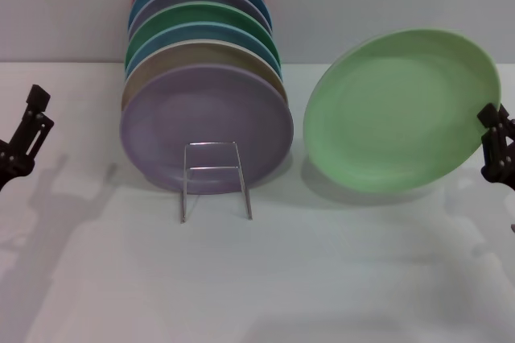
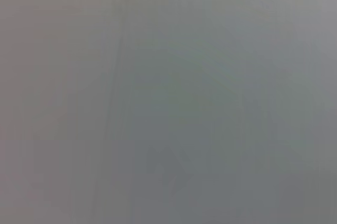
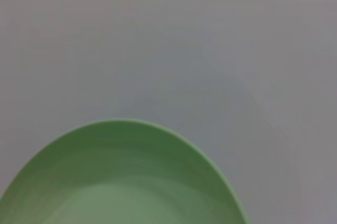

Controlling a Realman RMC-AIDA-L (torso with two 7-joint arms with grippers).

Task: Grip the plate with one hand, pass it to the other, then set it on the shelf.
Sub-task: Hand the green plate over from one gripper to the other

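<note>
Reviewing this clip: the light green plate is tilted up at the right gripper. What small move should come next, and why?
Probably the left gripper should travel toward the light green plate for the handover. The right gripper is at the plate's rim, holding it tilted above the table; the left one sits far off, and the wire rack is between them.
</note>
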